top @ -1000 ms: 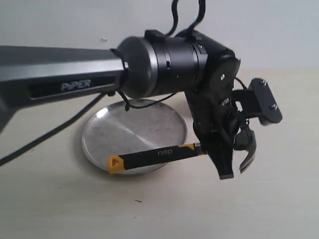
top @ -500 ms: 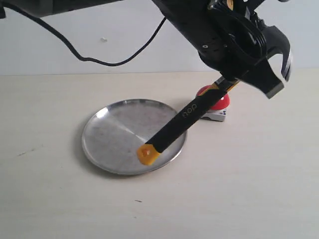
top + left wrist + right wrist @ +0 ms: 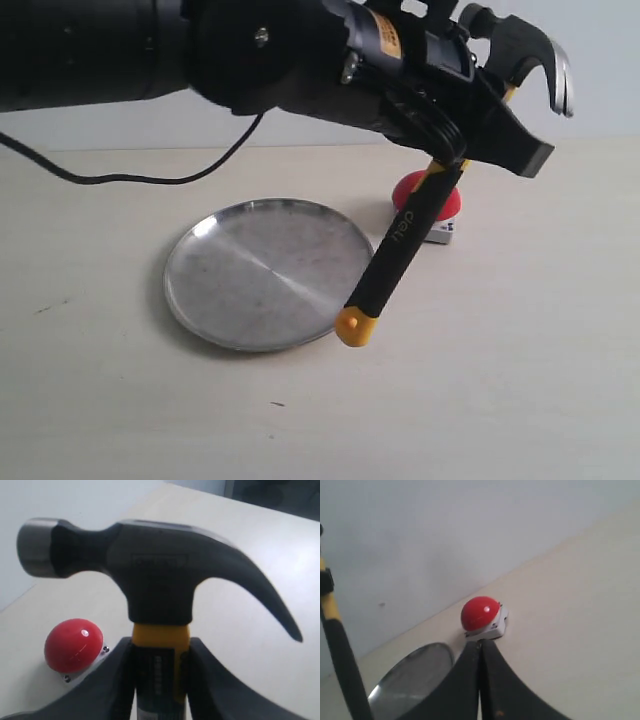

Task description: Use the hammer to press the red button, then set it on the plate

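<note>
The left claw [image 3: 160, 677] clamps the hammer [image 3: 400, 238] just below its head, near the button [image 3: 411, 189]. The right claw [image 3: 480, 652] is closed, empty.

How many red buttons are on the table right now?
1. The button sits on the table just right of the plate in the exterior view, partly behind the hammer. The left arm blocks some table, so another may be hidden.

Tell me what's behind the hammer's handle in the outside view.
The red button: the hammer handle crosses it, hiding a strip through its middle, with red showing either side. Lower down, it covers a bit of the plate at its right rim.
</note>
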Tool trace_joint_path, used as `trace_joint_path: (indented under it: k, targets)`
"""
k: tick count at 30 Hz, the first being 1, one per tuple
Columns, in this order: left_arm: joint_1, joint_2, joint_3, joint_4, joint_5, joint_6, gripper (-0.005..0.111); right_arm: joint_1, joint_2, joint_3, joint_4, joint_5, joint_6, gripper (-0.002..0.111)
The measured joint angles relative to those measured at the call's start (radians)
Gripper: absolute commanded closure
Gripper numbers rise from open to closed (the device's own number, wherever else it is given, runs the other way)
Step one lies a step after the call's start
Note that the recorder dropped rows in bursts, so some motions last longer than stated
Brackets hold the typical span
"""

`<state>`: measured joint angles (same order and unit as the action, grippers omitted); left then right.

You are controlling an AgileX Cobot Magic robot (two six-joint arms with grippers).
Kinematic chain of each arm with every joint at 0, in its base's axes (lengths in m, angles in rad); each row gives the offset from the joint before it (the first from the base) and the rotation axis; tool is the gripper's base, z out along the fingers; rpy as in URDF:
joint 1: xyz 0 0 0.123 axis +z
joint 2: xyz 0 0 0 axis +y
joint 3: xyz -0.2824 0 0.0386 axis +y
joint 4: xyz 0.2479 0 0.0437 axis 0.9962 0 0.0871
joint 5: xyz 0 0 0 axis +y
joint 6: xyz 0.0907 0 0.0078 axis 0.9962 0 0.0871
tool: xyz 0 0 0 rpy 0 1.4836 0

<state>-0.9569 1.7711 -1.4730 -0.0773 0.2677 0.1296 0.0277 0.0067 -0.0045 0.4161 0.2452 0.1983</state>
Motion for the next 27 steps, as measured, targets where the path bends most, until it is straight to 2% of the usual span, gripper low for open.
trace_joint_path:
  k: [3,8,11,17,27]
  targets:
    - [0.008,-0.041,0.063,-0.029,-0.072,0.000,0.107,0.034,0.000,0.000,0.275,0.034,-0.301,0.108]
    - [0.050,-0.088,0.154,-0.131,-0.176,-0.004,0.107,0.084,-0.002,0.000,0.953,0.094,-1.019,0.108]
    - [0.079,-0.097,0.163,-0.154,-0.178,-0.010,0.107,0.087,0.025,-0.005,1.165,0.100,-1.258,0.108]
    - [0.107,-0.099,0.167,-0.160,-0.178,-0.032,0.107,0.087,0.283,-0.103,1.159,0.009,-1.363,0.108]
    - [0.108,-0.145,0.167,-0.168,-0.161,-0.034,0.107,0.087,0.941,-0.406,0.764,0.118,-1.264,0.108]
